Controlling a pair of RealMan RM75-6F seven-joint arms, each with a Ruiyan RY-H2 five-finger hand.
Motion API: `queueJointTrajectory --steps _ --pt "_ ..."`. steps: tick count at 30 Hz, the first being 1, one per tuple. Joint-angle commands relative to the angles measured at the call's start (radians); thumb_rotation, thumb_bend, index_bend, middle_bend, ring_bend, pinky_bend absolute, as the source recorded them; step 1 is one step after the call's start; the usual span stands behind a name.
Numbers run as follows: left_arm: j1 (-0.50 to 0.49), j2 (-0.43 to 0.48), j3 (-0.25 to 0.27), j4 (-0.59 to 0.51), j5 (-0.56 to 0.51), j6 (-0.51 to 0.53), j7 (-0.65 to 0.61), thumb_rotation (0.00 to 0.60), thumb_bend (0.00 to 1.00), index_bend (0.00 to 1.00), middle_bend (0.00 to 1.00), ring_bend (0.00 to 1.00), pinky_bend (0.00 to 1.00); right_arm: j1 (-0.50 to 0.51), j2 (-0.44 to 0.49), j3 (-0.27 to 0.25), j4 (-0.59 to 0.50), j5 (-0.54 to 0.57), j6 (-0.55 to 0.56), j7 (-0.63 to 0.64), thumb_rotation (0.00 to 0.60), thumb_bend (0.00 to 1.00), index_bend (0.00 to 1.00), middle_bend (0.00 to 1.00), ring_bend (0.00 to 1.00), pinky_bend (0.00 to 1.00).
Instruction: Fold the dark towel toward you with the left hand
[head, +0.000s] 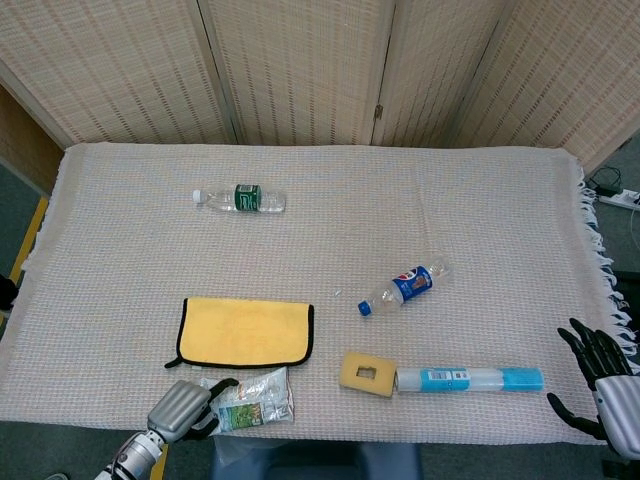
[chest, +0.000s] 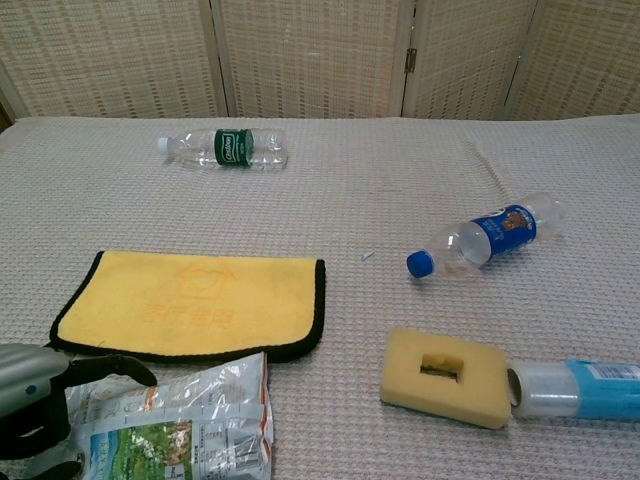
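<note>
Left robot hand (head: 180, 408): sitting at the desk's 7 o'clock edge, its fingers (chest: 118, 366) touching the snack packet (chest: 175, 420); whether it is grasping the packet cannot be told.
Right robot hand (head: 598, 372): hanging off the desk's 4 o'clock corner, fingers spread, holding nothing.
Towel (head: 244, 332): lying flat, folded, yellow face up with a dark border, just at 12 o'clock of the packet.
Sponge (chest: 446, 376): lying at 3 o'clock of the towel, touching the clear tube (head: 470, 379).
Blue-label bottle (head: 403, 286): lying near the desk's centre.
Green-label bottle (head: 240, 199): lying at 11 o'clock, well apart.
Desk (head: 330, 210): wearing a woven cloth.
</note>
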Motion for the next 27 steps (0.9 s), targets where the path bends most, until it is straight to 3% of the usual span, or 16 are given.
queueJointTrajectory --steps 1,17,25,27 --pt "0.001 0.002 0.006 0.006 0.004 -0.007 -0.019 0.600 0.44 0.21 1.00 1.00 1.00 -0.001 0.000 0.000 0.000 0.000 0.001 0.001 0.600 0.35 0.00 0.00 0.00 0.00" --pt "0.022 0.017 0.006 -0.015 0.035 0.033 -0.038 0.600 0.45 0.21 1.00 1.00 1.00 -0.011 -0.003 -0.006 0.004 -0.021 0.023 -0.002 0.600 0.35 0.00 0.00 0.00 0.00" --pt "0.063 0.035 -0.094 0.063 0.181 0.303 -0.104 0.600 0.43 0.14 1.00 1.00 1.00 -0.010 -0.009 -0.003 0.006 -0.019 0.020 -0.013 0.600 0.35 0.00 0.00 0.00 0.00" --pt "0.080 0.056 -0.129 0.086 0.192 0.377 -0.066 0.600 0.40 0.12 0.92 0.95 0.99 -0.006 -0.013 -0.003 0.006 -0.018 0.013 -0.022 0.600 0.35 0.00 0.00 0.00 0.00"
